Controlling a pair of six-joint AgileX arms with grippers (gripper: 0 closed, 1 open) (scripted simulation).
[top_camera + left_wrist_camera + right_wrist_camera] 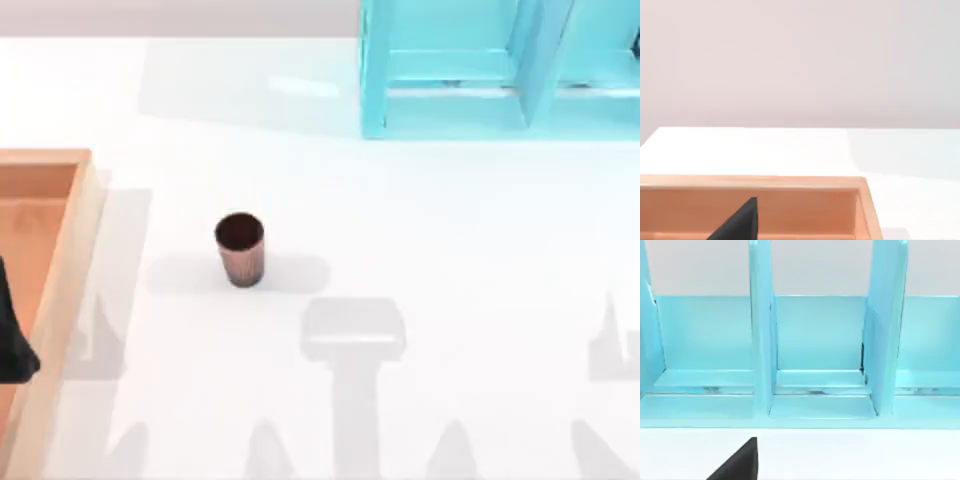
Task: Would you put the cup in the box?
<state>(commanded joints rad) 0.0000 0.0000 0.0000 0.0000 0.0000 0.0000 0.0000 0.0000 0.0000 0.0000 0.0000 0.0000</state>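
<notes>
Cup (240, 250) upright on white table (450, 250), mouth up, long axis vertical, left of centre. Bare tabletop all round. Box (70, 260) well apart at left edge, open-topped, long side running near-to-far. Left gripper (12, 345) over box floor; right gripper (737, 465) facing turquoise shelf unit (500, 70) far right; finger state: cannot tell.

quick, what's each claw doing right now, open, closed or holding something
Left claw: over the box, open or closed cannot be told, not holding the cup.
Right claw: open or closed cannot be told, holding nothing.
</notes>
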